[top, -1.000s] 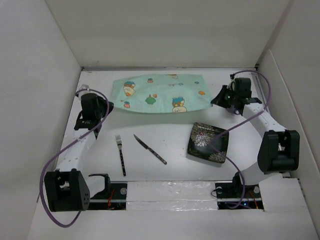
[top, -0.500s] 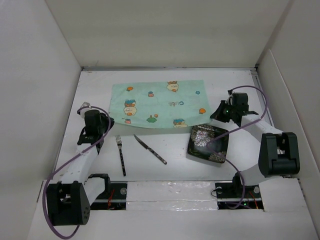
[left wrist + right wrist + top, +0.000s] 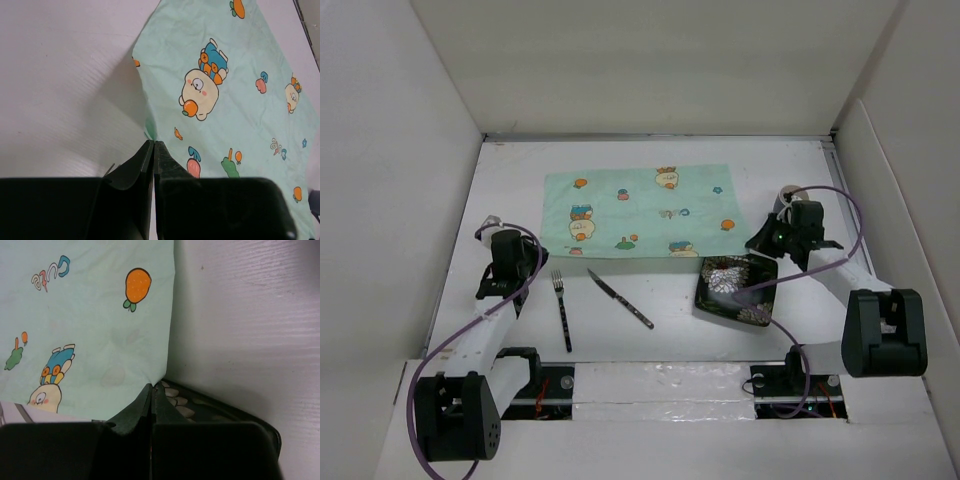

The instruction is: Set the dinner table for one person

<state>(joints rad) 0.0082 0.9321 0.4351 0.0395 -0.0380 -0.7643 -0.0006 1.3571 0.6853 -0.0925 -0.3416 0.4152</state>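
Observation:
On the white dinner table point(image 3: 510, 175) a mint-green cartoon-print placemat point(image 3: 638, 208) is stretched out flat between my two grippers. The left gripper point(image 3: 538, 248) is shut on its near left corner; the left wrist view shows the jaws point(image 3: 153, 142) pinching the cloth point(image 3: 225, 100). The right gripper point(image 3: 753, 246) is shut on the near right corner, its tips point(image 3: 152, 386) nipping the cloth point(image 3: 100, 315) just above the rim of a black flower-print plate point(image 3: 200, 407). That plate point(image 3: 735, 287) lies near right, a fork point(image 3: 561, 310) and a knife point(image 3: 620, 298) near left.
White panels wall the table at the back and on both sides. The arm bases and a taped strip point(image 3: 660, 385) run along the near edge. The fork and knife lie just in front of the placemat's near edge.
Both grippers have pulled the placemat toward the near edge, and it now lies flatter and more spread out. The right gripper has come down next to the plate.

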